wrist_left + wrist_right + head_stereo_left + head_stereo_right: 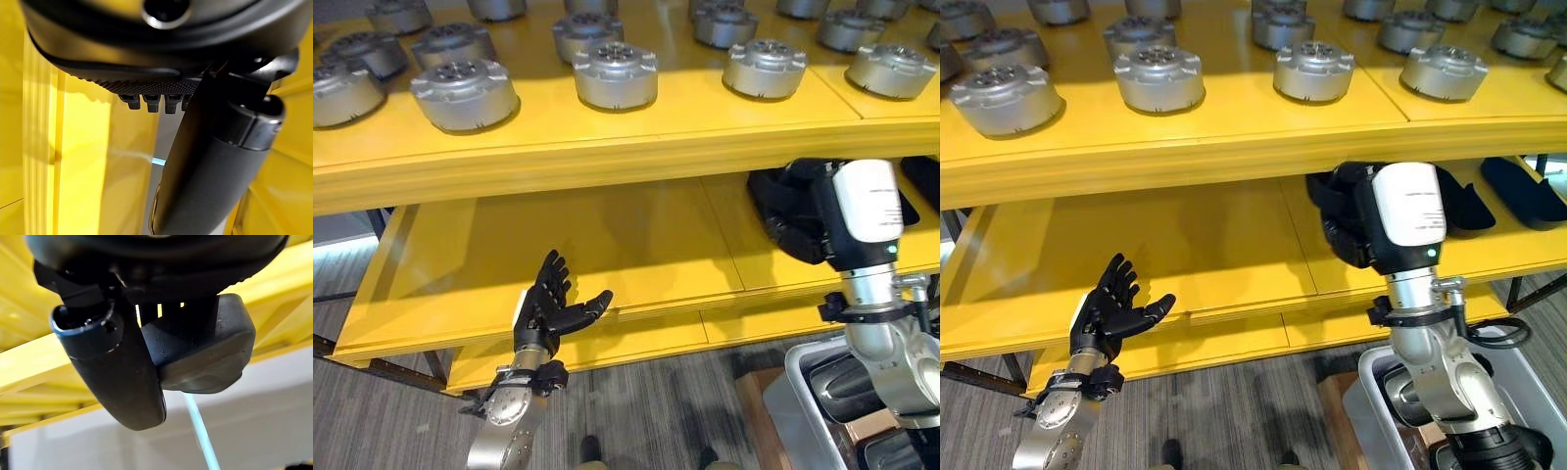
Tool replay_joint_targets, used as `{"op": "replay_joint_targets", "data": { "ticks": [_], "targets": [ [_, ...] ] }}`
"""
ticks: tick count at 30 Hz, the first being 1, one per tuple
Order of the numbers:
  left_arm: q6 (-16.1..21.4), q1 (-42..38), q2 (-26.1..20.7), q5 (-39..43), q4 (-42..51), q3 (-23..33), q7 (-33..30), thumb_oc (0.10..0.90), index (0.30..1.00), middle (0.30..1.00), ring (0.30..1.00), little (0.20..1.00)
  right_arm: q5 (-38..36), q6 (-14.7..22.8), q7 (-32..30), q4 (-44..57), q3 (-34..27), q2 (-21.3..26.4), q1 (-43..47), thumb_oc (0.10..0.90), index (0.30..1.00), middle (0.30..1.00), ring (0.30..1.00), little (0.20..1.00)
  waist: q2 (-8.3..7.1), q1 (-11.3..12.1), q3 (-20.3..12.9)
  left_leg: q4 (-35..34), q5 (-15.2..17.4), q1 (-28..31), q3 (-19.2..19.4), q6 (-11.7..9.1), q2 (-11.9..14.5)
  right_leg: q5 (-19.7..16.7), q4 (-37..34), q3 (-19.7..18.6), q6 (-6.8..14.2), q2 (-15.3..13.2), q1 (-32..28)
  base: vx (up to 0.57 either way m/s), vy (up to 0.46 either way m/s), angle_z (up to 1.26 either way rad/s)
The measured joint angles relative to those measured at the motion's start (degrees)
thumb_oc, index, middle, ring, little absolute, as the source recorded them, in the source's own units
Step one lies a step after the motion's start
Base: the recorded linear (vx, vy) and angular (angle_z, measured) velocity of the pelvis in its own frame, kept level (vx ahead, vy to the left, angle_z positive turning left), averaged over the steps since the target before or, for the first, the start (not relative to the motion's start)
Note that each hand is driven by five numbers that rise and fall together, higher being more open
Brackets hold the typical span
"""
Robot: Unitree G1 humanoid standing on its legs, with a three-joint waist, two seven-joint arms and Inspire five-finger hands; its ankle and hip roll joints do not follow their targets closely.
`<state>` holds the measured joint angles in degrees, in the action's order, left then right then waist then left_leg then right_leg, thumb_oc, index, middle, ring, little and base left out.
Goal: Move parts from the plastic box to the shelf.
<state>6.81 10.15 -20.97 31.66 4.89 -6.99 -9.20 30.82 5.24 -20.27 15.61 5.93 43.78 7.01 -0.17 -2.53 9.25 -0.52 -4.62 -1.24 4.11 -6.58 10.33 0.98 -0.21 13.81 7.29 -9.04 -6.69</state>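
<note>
Above lower shelf (1234, 245), black part (205, 352) in right hand (1351, 230) fingers.

Round metal parts (616, 75) stand in rows across the top shelf board (607, 137), from its left edge to its right edge. Below it, the right hand holds a dark part in the air above the lower shelf board's right half. Another dark part (1523, 191) lies further right on that board. The left hand (553, 308) hovers at the lower board's front edge, towards its left. The plastic box (1371, 392) sits on the floor, before the shelf's right end.
</note>
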Motion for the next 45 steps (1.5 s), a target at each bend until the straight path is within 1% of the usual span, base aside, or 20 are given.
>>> {"op": "replay_joint_targets", "data": {
  "ticks": [2, 4, 6, 8, 10, 17, 19, 23, 27, 30, 32, 33, 35, 36, 38, 39, 41, 43, 44, 45],
  "targets": [
    [0.0, 0.3, 0.3, 0.1, 0.0, 0.0, 0.0, 0.900, 1.000, 1.000, 1.000, 1.000, -0.7, -0.7, 2.9, -3.8, 3.8, 0.5, 3.0, 0.400, 0.300, 0.300, 0.300, 0.300, 0.24, 0.8, -0.8, -0.1, -0.2, -0.2, -1.1, 0.3, -0.5, -0.2, -0.7, 1.1, 0.2, -0.2, -0.5, 0.00, -0.001, 0.24],
    [0.0, 0.4, 1.7, 0.2, -0.1, 0.5, -0.3, 0.900, 1.000, 1.000, 1.000, 1.000, -1.9, -1.4, 5.5, -6.4, 6.2, 1.2, 5.0, 0.400, 0.300, 0.300, 0.300, 0.300, 0.56, 2.8, -1.1, -0.6, -0.5, -0.6, -1.6, 0.7, -0.9, -0.4, -1.1, 1.8, 0.4, -0.5, -0.5, 0.01, 0.000, 0.22],
    [0.0, 1.0, 1.9, 0.2, -0.1, 0.7, -0.5, 0.900, 1.000, 1.000, 1.000, 1.000, -2.3, -2.0, 6.9, -7.9, 7.9, 1.1, 6.1, 0.400, 0.300, 0.300, 0.300, 0.300, 0.56, 4.5, -1.2, -0.8, -0.8, -0.8, -2.2, 0.9, -1.5, -0.5, -1.4, 2.6, 0.6, -0.9, -1.0, 0.01, -0.003, 0.21],
    [0.0, 2.1, 1.9, 0.2, -0.1, 1.5, -0.6, 0.900, 1.000, 1.000, 1.000, 1.000, -2.3, -2.1, 7.8, -9.2, 10.1, 0.7, 7.8, 0.400, 0.300, 0.300, 0.300, 0.300, 0.50, 5.1, -1.2, -0.8, -1.1, -1.1, -3.2, 0.5, -2.2, -0.4, -1.8, 3.8, 0.8, -1.3, -1.5, 0.00, -0.004, 0.27],
    [-0.1, 2.5, 1.9, 0.2, -0.1, 1.8, -1.0, 0.900, 1.000, 1.000, 1.000, 1.000, -2.3, -2.1, 8.1, -9.3, 10.7, 0.0, 8.4, 0.400, 0.300, 0.300, 0.300, 0.300, 0.47, 6.3, -1.2, -0.9, -1.1, -1.4, -3.4, 0.5, -2.6, -0.4, -2.2, 4.2, 0.8, -1.6, -1.7, 0.00, 0.000, 0.15],
    [-0.1, 2.6, 1.9, 0.2, -0.1, 2.6, -1.8, 0.900, 1.000, 1.000, 1.000, 1.000, -2.8, -2.4, 8.3, -9.3, 11.6, -3.8, 11.0, 0.400, 0.300, 0.300, 0.300, 0.300, -0.45, 7.4, -0.9, -0.9, -1.1, -1.6, -4.4, 0.5, -3.1, -0.5, -3.5, 5.7, 0.9, -1.6, -2.9, 0.00, -0.002, 0.09],
    [0.0, 2.5, 1.9, 0.2, -0.1, 2.6, -1.8, 0.900, 1.000, 1.000, 1.000, 1.000, -2.8, -2.5, 8.3, -9.3, 12.0, -5.5, 11.9, 0.400, 0.300, 0.300, 0.300, 0.300, -1.01, 7.3, -0.7, -0.9, -1.1, -1.6, -4.4, 0.5, -3.1, -0.5, -3.5, 5.7, 0.9, -1.6, -3.0, 0.00, 0.000, 0.00],
    [0.0, 2.5, 1.9, 0.2, -0.1, 2.6, -1.8, 0.900, 1.000, 1.000, 1.000, 1.000, -2.8, -2.6, 8.3, -10.1, 13.6, -6.7, 12.8, 0.400, 0.300, 0.300, 0.300, 0.300, -2.30, 7.5, -0.2, -1.0, -1.0, -1.6, -4.4, 0.5, -3.1, -0.5, -3.5, 5.7, 0.9, -1.6, -3.0, 0.00, 0.000, 0.00],
    [0.0, 2.5, 1.9, 0.2, -0.1, 2.6, -1.9, 0.900, 1.000, 1.000, 1.000, 1.000, -2.8, -2.9, 8.3, -13.9, 14.3, -7.5, 13.8, 0.400, 0.300, 0.300, 0.300, 0.300, -2.49, 7.7, -0.1, -1.0, -1.0, -1.8, -4.4, 0.6, -3.3, -0.5, -3.5, 5.7, 1.0, -1.8, -2.9, -0.02, -0.011, 0.01],
    [0.0, 2.5, 1.6, 0.2, -0.1, 2.6, -1.9, 0.900, 1.000, 1.000, 1.000, 1.000, -2.8, -4.1, 8.2, -17.3, 14.9, -7.5, 14.8, 0.400, 0.300, 0.300, 0.300, 0.300, -2.41, 8.0, 0.0, -0.7, -1.0, -2.3, -4.5, 0.6, -3.4, -0.4, -3.5, 5.8, 1.1, -1.8, -2.5, -0.13, -0.019, 0.02],
    [0.0, 1.7, 1.4, 0.3, -0.1, 2.5, -1.8, 0.900, 1.000, 1.000, 1.000, 1.000, -2.8, -4.8, 7.9, -20.7, 15.4, -7.5, 16.8, 0.400, 0.300, 0.300, 0.300, 0.300, -1.96, 8.0, 1.1, 1.7, -0.7, -4.7, -4.4, 1.0, -3.4, 0.2, -1.2, 5.7, 1.3, -2.1, -0.4, -0.25, 0.005, 0.05],
    [0.2, 0.3, 0.9, 1.5, -0.2, 1.9, -1.8, 0.900, 1.000, 1.000, 1.000, 1.000, -2.8, -5.7, 7.5, -23.6, 15.7, -7.3, 19.6, 0.400, 0.300, 0.300, 0.300, 0.300, -1.12, 7.7, 3.4, 4.5, -0.2, -6.8, -4.3, 1.7, -3.3, 1.4, 2.3, 5.5, 1.2, -2.7, 1.9, -0.29, 0.021, 0.07],
    [0.7, -1.0, 0.1, 1.8, -0.3, 1.4, -1.8, 0.900, 1.000, 1.000, 1.000, 1.000, -2.9, -6.0, 7.1, -26.6, 16.3, -7.3, 22.4, 0.400, 0.300, 0.300, 0.300, 0.300, -0.48, 7.3, 5.5, 8.2, 0.6, -9.7, -4.1, 2.3, -3.4, 3.4, 7.8, 4.7, 1.0, -3.6, 5.7, -0.23, 0.021, -0.03],
    [0.9, -2.7, -1.5, 1.8, -0.4, 1.0, -1.7, 0.900, 1.000, 1.000, 1.000, 1.000, -3.5, -6.6, 6.9, -28.0, 16.4, -6.9, 25.2, 0.400, 0.300, 0.300, 0.300, 0.300, 0.28, 7.4, 7.6, 12.0, 2.4, -12.2, -3.7, 2.1, -2.9, 5.5, 13.1, 3.8, 0.9, -4.1, 9.1, -0.15, 0.018, -0.09],
    [0.9, -3.9, -2.0, 1.9, -0.4, 1.1, -1.9, 0.900, 1.000, 1.000, 1.000, 1.000, -4.1, -7.0, 6.3, -28.0, 16.3, -6.5, 26.3, 0.400, 0.300, 0.300, 0.300, 0.300, 0.40, 7.4, 8.9, 15.0, 3.6, -14.7, -3.3, 2.2, -2.8, 7.0, 17.5, 2.9, 0.6, -4.9, 12.4, -0.14, 0.008, -0.19],
    [1.2, -4.4, -3.1, 1.9, -0.4, 1.3, -2.0, 0.900, 1.000, 1.000, 1.000, 1.000, -4.5, -7.0, 6.1, -28.2, 16.9, -6.5, 28.1, 0.400, 0.300, 0.300, 0.300, 0.300, 0.34, 7.8, 10.0, 18.9, 5.3, -16.8, -2.4, 2.2, -2.5, 8.6, 21.8, 1.3, 0.4, -5.3, 15.6, -0.10, -0.001, -0.33],
    [1.2, -5.0, -3.3, 2.0, -0.4, 1.8, -2.5, 0.900, 1.000, 1.000, 1.000, 1.000, -4.8, -6.9, 5.5, -28.4, 17.0, -6.5, 30.1, 0.400, 0.300, 0.300, 0.300, 0.300, 0.47, 7.4, 11.1, 23.7, 7.8, -19.2, -2.2, 2.2, -2.2, 10.4, 26.5, 0.0, 0.4, -5.9, 18.3, -0.06, -0.005, -0.26],
    [1.2, -4.6, -3.3, 2.0, -0.3, 2.1, -2.7, 0.900, 1.000, 1.000, 1.000, 1.000, -5.3, -6.9, 5.2, -29.0, 17.0, -6.4, 31.2, 0.400, 0.300, 0.300, 0.300, 0.300, 0.41, 7.6, 11.2, 27.9, 10.0, -20.9, -1.6, 2.1, -1.4, 12.3, 30.3, -1.7, 0.1, -6.0, 20.5, -0.03, 0.002, -0.24],
    [1.2, -4.5, -3.3, 2.1, -0.4, 2.3, -2.8, 0.900, 1.000, 1.000, 1.000, 1.000, -5.5, -6.9, 5.0, -29.6, 17.0, -6.3, 31.8, 0.400, 0.300, 0.300, 0.300, 0.300, 0.36, 7.5, 11.3, 29.6, 11.2, -21.6, -1.5, 2.8, -1.3, 13.1, 31.8, -2.3, -0.3, -6.1, 21.4, -0.04, -0.011, -0.18],
    [1.2, -4.5, -3.3, 2.1, -0.3, 2.4, -2.7, 0.900, 1.000, 1.000, 1.000, 1.000, -6.4, -7.1, 4.7, -29.7, 17.0, -6.0, 32.2, 0.400, 0.300, 0.300, 0.300, 0.300, 0.35, 7.5, 11.3, 31.1, 12.1, -22.3, -1.4, 2.8, -1.2, 13.9, 33.4, -2.7, -0.3, -6.4, 22.2, -0.03, -0.021, -0.07]
  ]
}}
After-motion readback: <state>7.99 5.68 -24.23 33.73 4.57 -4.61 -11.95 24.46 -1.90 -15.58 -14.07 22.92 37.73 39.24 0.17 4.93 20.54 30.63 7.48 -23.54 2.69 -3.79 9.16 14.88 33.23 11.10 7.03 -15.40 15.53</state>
